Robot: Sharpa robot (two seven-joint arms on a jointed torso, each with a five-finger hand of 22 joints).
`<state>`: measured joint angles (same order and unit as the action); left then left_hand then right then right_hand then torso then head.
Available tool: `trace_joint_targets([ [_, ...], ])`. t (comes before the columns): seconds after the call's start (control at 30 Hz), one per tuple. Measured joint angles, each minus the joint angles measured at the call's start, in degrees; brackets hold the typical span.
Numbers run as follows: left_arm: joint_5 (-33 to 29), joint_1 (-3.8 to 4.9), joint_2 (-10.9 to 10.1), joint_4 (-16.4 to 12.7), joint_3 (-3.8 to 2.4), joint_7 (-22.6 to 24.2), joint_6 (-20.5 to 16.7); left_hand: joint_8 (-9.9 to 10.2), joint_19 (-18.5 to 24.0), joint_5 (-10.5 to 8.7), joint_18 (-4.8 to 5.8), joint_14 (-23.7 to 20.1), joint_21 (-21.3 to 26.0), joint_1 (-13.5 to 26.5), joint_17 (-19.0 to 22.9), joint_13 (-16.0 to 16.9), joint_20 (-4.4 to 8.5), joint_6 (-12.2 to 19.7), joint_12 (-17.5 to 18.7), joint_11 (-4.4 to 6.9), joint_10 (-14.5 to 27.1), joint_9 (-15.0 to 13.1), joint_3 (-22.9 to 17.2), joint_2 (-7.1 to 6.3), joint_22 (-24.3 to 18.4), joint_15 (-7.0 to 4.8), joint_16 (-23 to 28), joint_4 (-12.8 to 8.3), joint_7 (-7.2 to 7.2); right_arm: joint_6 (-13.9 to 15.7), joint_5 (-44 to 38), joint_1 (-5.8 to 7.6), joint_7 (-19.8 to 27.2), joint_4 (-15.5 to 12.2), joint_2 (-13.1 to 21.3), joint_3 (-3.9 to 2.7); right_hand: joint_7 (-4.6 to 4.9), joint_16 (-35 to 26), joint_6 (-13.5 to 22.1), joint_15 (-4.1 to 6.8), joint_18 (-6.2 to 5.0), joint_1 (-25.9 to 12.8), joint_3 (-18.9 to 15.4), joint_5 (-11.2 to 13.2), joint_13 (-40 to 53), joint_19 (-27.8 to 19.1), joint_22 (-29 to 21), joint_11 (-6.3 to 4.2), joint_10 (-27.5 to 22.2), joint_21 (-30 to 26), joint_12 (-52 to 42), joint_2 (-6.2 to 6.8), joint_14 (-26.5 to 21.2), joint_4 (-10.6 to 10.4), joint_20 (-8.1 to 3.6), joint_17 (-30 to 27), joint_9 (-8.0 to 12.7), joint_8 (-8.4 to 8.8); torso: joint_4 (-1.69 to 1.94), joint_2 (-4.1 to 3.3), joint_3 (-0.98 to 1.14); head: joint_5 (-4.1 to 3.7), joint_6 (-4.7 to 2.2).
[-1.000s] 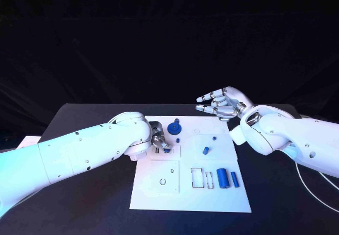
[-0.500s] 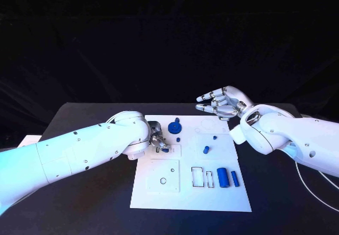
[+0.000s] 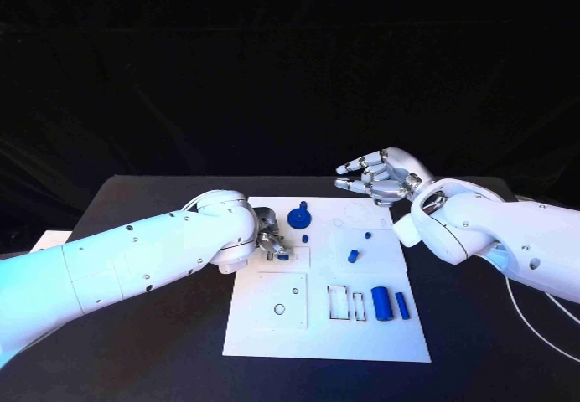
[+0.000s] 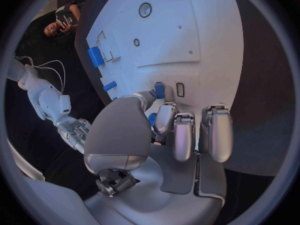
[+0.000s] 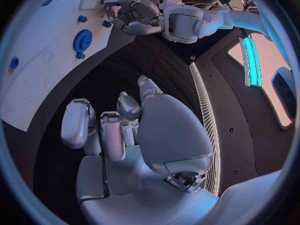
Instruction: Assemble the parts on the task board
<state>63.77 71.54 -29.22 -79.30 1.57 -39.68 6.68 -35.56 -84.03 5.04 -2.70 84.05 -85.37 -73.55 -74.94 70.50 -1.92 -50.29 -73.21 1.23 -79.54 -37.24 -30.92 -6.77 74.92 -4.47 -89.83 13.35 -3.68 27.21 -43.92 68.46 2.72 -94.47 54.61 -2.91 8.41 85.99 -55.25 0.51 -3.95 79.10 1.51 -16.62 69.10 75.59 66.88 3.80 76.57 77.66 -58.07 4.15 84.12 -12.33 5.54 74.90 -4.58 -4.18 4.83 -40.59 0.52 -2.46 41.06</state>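
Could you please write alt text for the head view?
The left robot hand reaches down onto a white task board, fingers at a small blue part. The right robot hand hovers past the board's far edge, holding nothing.

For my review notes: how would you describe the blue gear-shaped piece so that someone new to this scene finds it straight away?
Start at the white board in the middle of the black table and go to its far edge, away from the robot. The gear lies there, just beyond the left robot hand. It is the one round, toothed blue disc; the other blue pieces are plain pegs and cylinders.
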Motion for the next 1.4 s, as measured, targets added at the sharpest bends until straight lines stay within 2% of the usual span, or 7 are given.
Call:
trace_joint_targets([
  [0.53, 0.0, 0.13, 1.6, 2.1, -0.01, -0.1, 1.3, -1.4, 0.0, -0.01, 0.00, 0.0, 0.0, 1.8, 0.0, 0.2, 0.00, -0.3, -0.2, 0.22, -0.2, -1.3, -0.4, -0.03, 0.0, 0.00, 0.0, -0.4, 0.07, -0.1, 0.0, -0.02, 0.0, -0.1, 0.1, 0.01, 0.00, 0.0, 0.0, 0.00, 0.00, 0.0, 0.0, 0.0, 0.0, 0.0, 0.0, 0.00, 0.0, 0.0, 0.0, 0.00, 0.0, 0.0, 0.00, 0.0, 0.0, 0.00, -0.06, -0.03, 0.08, 0.01, 0.25],
  [0.9, -0.3, 0.28, 2.4, 3.5, -0.09, 0.0, 2.5, -1.5, 0.0, -0.12, 0.00, 0.0, -0.3, 6.3, 0.0, 0.1, 0.00, -0.9, -0.5, 0.45, -0.7, -2.0, -2.4, -0.56, 0.0, -0.02, 0.0, -4.8, 0.52, -0.1, 0.0, -0.02, 0.0, -0.1, 0.1, 0.01, 0.00, 0.0, 0.0, 0.00, 0.00, 0.0, 0.0, 0.0, 0.0, 0.0, 0.0, 0.00, 0.0, 0.0, 0.0, 0.00, 0.0, 0.0, 0.00, 0.0, 0.0, 0.00, -0.08, -0.03, 0.09, -0.14, 0.42],
  [0.93, -0.3, 0.29, 2.5, 3.6, -0.09, 0.0, 2.6, -1.5, 0.0, -0.12, 0.00, -0.2, -0.5, 6.8, 0.0, 0.2, 0.00, -0.9, -0.5, 0.63, -0.8, -2.2, -1.8, -0.56, 0.0, -0.20, 0.0, -4.6, 0.53, -0.1, 0.0, -0.02, 0.0, -0.1, 0.1, 0.01, 0.02, 0.0, 0.0, 0.00, 0.00, 0.0, -0.1, 0.0, -0.1, 0.0, 0.0, 0.00, 0.0, 0.0, 0.0, 0.00, 0.0, 0.1, 0.00, 0.0, 0.0, 0.00, -0.07, -0.02, 0.09, -0.16, 0.42],
  [1.0, -0.3, 0.28, 2.6, 3.8, -0.08, 0.0, 2.7, -1.7, 0.0, -0.12, 0.00, -0.1, -0.5, 7.7, 0.0, 0.3, 0.00, -2.1, -0.5, 0.77, -1.0, -2.6, -0.6, -0.67, 0.0, -0.33, 0.0, -3.9, 1.65, -0.1, 0.0, -0.02, 0.0, -0.2, 0.2, 0.01, 0.21, 0.0, -0.2, 0.00, 0.00, 0.0, -0.2, 0.0, -0.1, 0.0, -0.1, 0.00, 0.0, 0.0, 0.0, 0.00, 0.0, 0.2, 0.00, 0.0, 0.0, 0.00, -0.07, -0.02, 0.09, -0.19, 0.42],
  [1.17, -0.3, 0.19, 2.7, 4.3, 0.02, 0.0, 2.8, -2.3, 0.2, -0.11, 0.00, 0.0, -0.5, 10.9, 0.0, 0.3, 0.21, -3.2, -0.5, 0.83, -1.0, -3.6, 2.5, -1.46, 0.0, -0.45, 0.0, -1.8, 2.49, -0.2, 0.0, -0.02, 0.0, -0.2, 0.2, 0.01, 0.21, 0.0, -0.2, 0.00, 0.00, 0.0, -0.2, 0.0, -0.2, 0.0, -0.1, -0.13, -0.1, 0.0, 0.0, 0.00, 0.0, 0.2, 0.00, 0.0, 0.0, 0.00, -0.03, 0.00, 0.08, -0.23, 0.36],
  [1.27, -0.4, 0.10, 2.8, 4.6, 0.07, 0.0, 2.9, -2.5, 0.2, -0.10, 0.00, 0.0, -0.5, 13.0, 0.0, 0.1, 0.21, -3.3, -0.5, 0.83, -1.0, -3.4, 5.5, -2.30, 0.0, -0.45, 0.0, -0.1, 2.23, -0.2, 0.0, -0.02, 0.0, -0.2, 0.3, 0.01, 0.21, 0.0, -0.2, 0.00, 0.00, 0.0, -0.2, 0.0, -0.2, 0.0, -0.1, -0.20, -0.2, 0.0, 0.0, 0.00, 0.0, 0.2, 0.00, 0.0, 0.0, 0.00, 0.00, 0.01, 0.08, -0.27, 0.32],
  [1.4, -0.6, 0.12, 2.9, 4.9, 0.04, 0.0, 3.1, -2.3, 0.2, -0.09, 0.00, 0.0, -0.5, 13.5, 0.0, 0.0, 0.22, -3.2, -0.5, 0.83, -1.0, -3.4, 8.0, -2.26, 0.0, -0.45, 0.0, 1.1, 2.13, -0.2, 0.0, -0.02, 0.0, -0.3, 0.3, 0.01, 0.21, 0.0, -0.2, 0.00, 0.00, 0.0, -0.3, 0.0, -0.2, 0.0, -0.2, -0.20, -0.2, 0.0, 0.0, 0.00, 0.0, 0.0, 0.00, 0.0, 0.0, 0.00, 0.01, 0.02, 0.07, -0.27, 0.28],
])
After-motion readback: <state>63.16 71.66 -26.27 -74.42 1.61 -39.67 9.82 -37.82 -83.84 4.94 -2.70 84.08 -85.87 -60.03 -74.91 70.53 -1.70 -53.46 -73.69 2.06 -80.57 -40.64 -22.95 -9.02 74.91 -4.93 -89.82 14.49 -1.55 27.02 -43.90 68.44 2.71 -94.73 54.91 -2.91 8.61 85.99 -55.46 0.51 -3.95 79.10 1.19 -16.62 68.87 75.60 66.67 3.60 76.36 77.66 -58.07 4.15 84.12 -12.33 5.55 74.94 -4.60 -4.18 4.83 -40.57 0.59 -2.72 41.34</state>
